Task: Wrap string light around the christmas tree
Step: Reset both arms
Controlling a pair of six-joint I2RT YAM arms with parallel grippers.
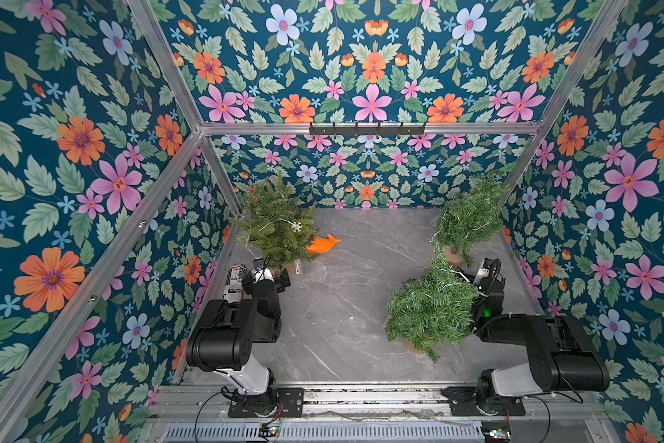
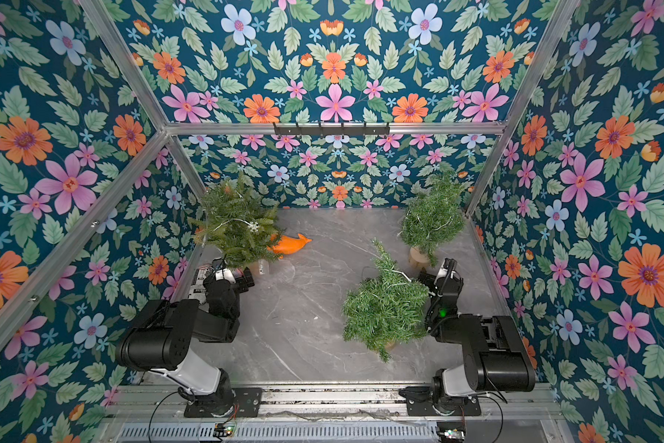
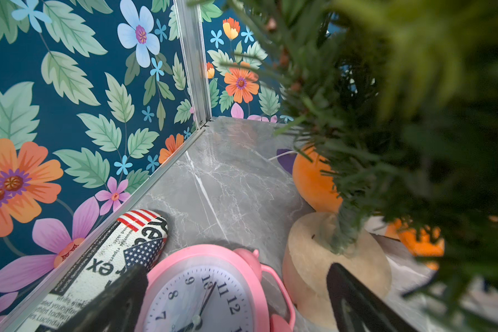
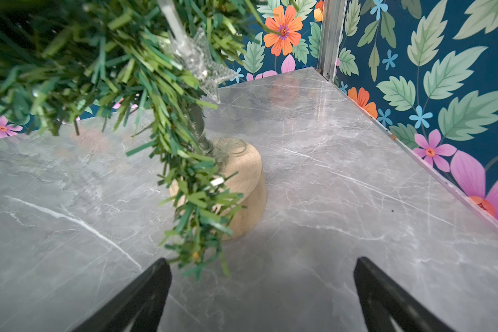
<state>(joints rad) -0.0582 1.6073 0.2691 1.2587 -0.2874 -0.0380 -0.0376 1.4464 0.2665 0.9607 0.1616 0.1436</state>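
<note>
Three small green Christmas trees on wooden bases stand on the grey table in both top views: back left [image 1: 276, 226], back right [image 1: 470, 214] and front right [image 1: 432, 307]. A thin white string light lies over the back left tree [image 1: 280, 221], and white wire also shows on the front right tree [image 1: 451, 282]. My left gripper [image 3: 237, 268] is open beside the back left tree's base [image 3: 308, 258], with a pink alarm clock [image 3: 207, 290] lying between its fingers. My right gripper [image 4: 262, 276] is open and empty, facing the back right tree's base [image 4: 242, 184]. A clear star light [image 4: 201, 63] hangs in its branches.
An orange plush toy [image 1: 322, 243] lies behind the back left tree. A newspaper-print pouch [image 3: 112, 258] lies along the left wall by the clock. Floral walls with metal frame posts [image 4: 329, 37] close in the table on three sides.
</note>
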